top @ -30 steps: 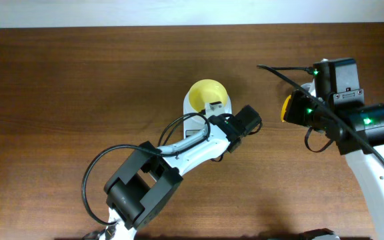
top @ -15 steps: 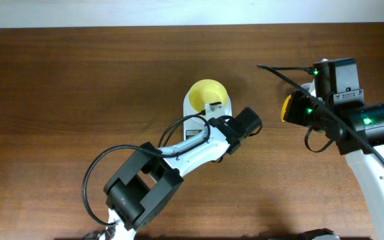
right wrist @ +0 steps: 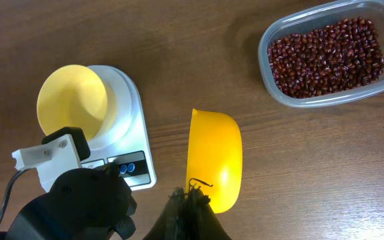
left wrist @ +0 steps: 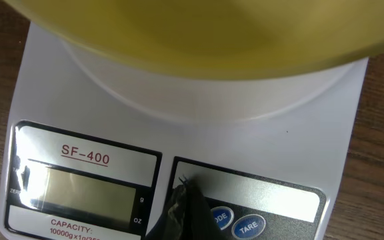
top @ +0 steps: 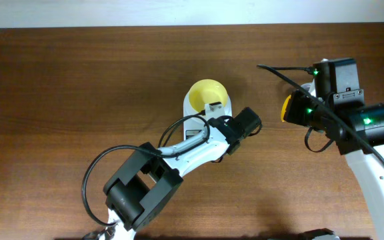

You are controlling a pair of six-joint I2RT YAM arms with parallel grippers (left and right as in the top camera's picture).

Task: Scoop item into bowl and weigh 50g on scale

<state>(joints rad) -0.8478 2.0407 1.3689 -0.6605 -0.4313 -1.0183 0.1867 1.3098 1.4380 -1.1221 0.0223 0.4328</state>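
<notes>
Left fingers (left wrist: 184, 200): closed on nothing, pointing down at the button panel of the scale (left wrist: 179, 133)
Just right of the left fingers: TARE button (left wrist: 249, 228) and a second blue button; cannot tell whether touched
Just left of the left fingers: display (left wrist: 82, 195), blank, no digits
Ahead of the left fingers: bowl (left wrist: 212, 33), seated on the round platform of the scale, blurred and filling the top of the left wrist view
Right fingers (right wrist: 192, 207): closed on the handle end of the yellow scoop (right wrist: 215, 157), held out ahead above the table (right wrist: 179, 40), no beans seen in it
Left of the right fingers: scale and bowl, near; bowl empty inside
Far ahead and right of the right fingers: beans (right wrist: 325, 57), heaped in the clear container (right wrist: 325, 101), well apart from the scoop
Changed over the last second: nothing visible overhead; both arms in the same pose, both pairs of fingers shut as before
Meaning for the task: likely a pause at the buttons, switching on or zeroing with the empty bowl aboard; scooping not yet begun, nothing weighed
Only in the left wrist view: blank display and button labels
Only in the right wrist view: beans, container
Only overhead: both arms at once, container hidden under the right arm
</notes>
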